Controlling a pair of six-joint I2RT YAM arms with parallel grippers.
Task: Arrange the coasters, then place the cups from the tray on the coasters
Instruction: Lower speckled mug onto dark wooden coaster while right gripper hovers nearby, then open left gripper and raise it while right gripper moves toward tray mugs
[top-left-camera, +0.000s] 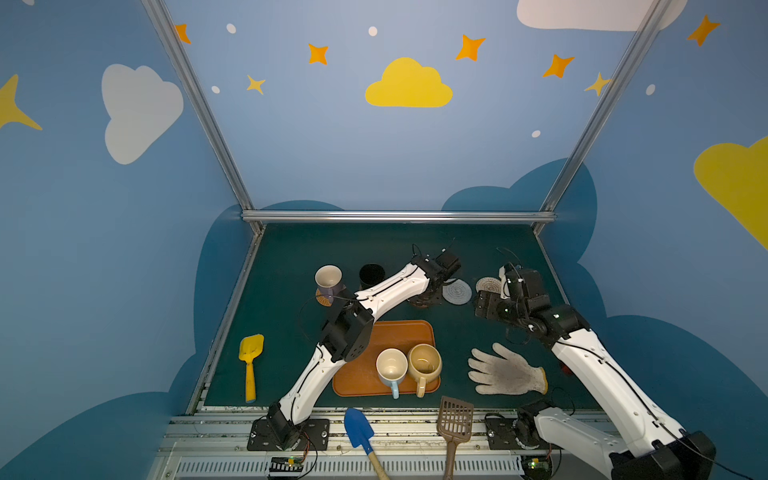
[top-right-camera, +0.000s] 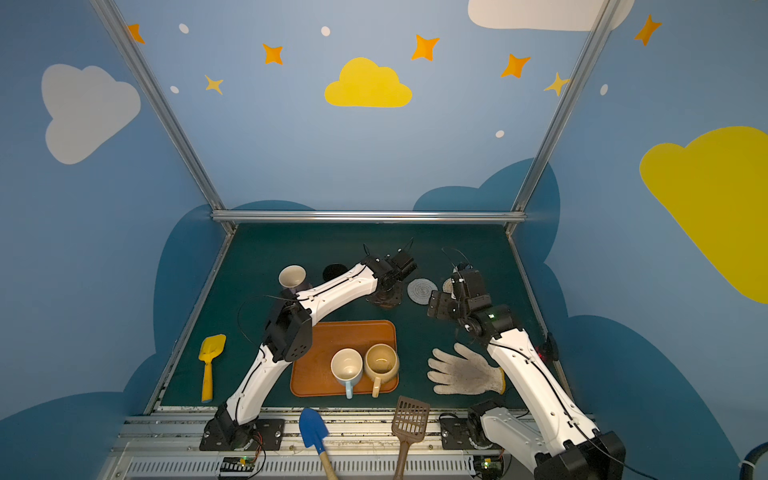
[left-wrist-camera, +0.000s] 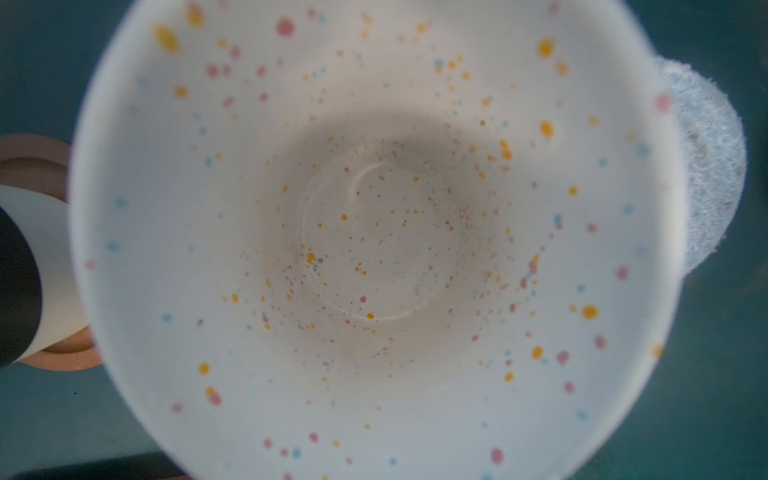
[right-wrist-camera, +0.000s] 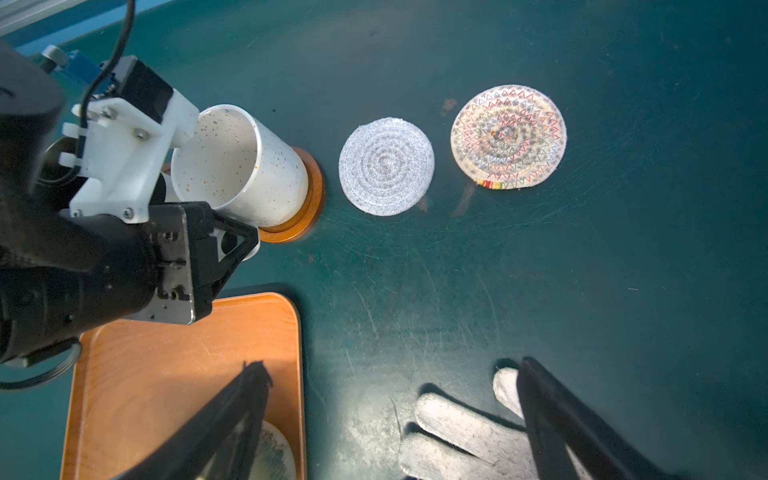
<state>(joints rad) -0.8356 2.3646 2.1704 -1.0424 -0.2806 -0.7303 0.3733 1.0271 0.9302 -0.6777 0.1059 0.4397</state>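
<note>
Your left gripper (right-wrist-camera: 243, 247) pinches the handle of the speckled cup (right-wrist-camera: 249, 174) to seat it upright on the brown coaster (right-wrist-camera: 309, 210), nearer the table's (right-wrist-camera: 623, 291) far edge; your right gripper (right-wrist-camera: 390, 368) hangs wide, empty, by the tray's (right-wrist-camera: 166, 365) far right corner.

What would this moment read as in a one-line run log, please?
left gripper: shut on speckled cup atop wooden coaster | right gripper: open, empty | tray: pale blue cup, tan cup

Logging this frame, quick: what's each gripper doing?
Left gripper: closed on the speckled mug, by its handle.
Right gripper: open, holding nothing.
</note>
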